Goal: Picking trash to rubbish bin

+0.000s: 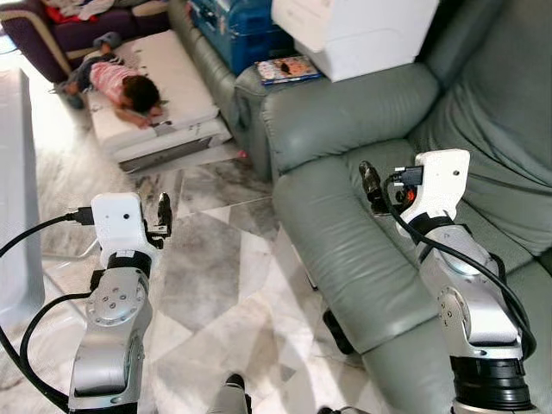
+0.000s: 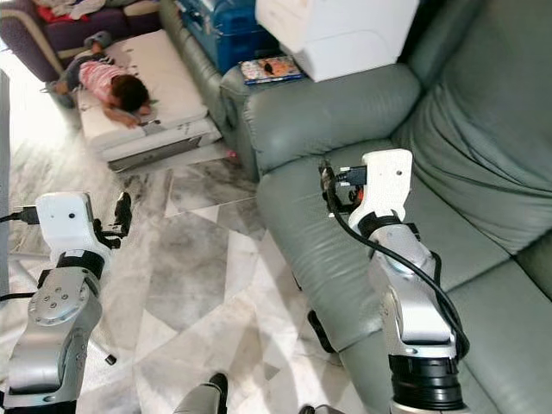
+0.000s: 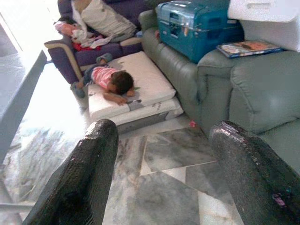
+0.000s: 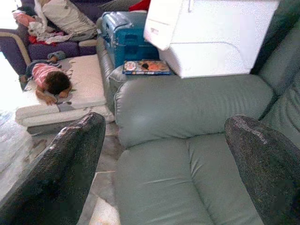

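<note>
A tiny red scrap [image 1: 241,155] lies on the marble floor by the base of the sofa's armrest; it is the same red scrap [image 3: 192,123] in the left wrist view. My left gripper [image 1: 163,216] is raised over the floor, open, with nothing between its fingers [image 3: 89,173]. My right gripper [image 1: 371,186] is held above the grey-green sofa's seat [image 1: 345,233], also open and empty, its fingers [image 4: 70,164] wide apart. What the scrap is I cannot make out, it is too small.
A person [image 1: 121,84] lies face down on a white mattress [image 1: 177,69] on the floor ahead. On the sofa arm rest a book [image 1: 287,69] and a white box [image 1: 362,34], and on the next sofa behind it a blue case [image 1: 237,30]. A purple couch [image 1: 52,39] stands far left, a pale tabletop [image 1: 13,172] at my left.
</note>
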{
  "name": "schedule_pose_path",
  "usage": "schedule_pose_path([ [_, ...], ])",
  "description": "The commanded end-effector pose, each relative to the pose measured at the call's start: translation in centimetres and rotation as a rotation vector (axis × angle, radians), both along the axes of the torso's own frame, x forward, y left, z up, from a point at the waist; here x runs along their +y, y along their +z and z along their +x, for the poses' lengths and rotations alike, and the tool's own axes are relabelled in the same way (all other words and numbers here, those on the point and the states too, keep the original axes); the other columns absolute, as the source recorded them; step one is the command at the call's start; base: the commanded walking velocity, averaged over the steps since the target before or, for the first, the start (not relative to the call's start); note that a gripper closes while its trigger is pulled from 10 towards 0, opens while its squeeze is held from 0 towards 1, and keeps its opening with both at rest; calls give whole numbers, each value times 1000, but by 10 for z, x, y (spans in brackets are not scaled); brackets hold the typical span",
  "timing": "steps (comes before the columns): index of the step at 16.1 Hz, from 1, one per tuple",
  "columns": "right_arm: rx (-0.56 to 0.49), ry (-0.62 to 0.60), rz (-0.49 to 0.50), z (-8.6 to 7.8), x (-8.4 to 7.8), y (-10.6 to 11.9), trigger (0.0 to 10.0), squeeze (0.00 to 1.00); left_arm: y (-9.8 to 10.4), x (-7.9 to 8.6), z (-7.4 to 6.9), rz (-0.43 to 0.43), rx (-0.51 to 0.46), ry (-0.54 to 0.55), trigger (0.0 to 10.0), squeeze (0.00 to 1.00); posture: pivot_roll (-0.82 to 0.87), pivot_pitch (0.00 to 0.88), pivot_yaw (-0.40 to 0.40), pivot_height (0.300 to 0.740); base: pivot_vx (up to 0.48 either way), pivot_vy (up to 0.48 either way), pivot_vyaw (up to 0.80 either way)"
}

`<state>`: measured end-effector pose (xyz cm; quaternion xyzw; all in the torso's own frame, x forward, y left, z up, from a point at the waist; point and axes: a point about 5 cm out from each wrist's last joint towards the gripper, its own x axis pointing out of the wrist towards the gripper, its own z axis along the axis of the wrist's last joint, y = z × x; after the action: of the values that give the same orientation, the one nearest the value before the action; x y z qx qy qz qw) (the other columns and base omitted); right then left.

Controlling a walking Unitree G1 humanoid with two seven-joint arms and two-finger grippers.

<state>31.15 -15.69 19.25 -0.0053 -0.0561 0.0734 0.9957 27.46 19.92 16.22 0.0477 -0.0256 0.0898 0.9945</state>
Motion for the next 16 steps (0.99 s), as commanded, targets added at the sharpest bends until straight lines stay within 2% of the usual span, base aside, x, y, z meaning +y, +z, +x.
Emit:
schedule_pose_path([
  [1, -6, 0, 10, -4, 1, 3, 10000, 0, 5, 5, -2, 14, -8, 28, 10000, 0, 71, 162, 4, 740, 0, 0, 800],
  [11, -12, 19, 19, -2, 6, 7, 10000, 0, 6, 10, -3, 8, -3, 58, 10000, 0, 79, 169, 3, 740, 0, 0, 800],
  [16, -41, 45, 37, -5, 8, 13, 10000, 0, 11, 3, -3, 20, -34, 38, 10000, 0, 67, 162, 3, 740, 0, 0, 800],
])
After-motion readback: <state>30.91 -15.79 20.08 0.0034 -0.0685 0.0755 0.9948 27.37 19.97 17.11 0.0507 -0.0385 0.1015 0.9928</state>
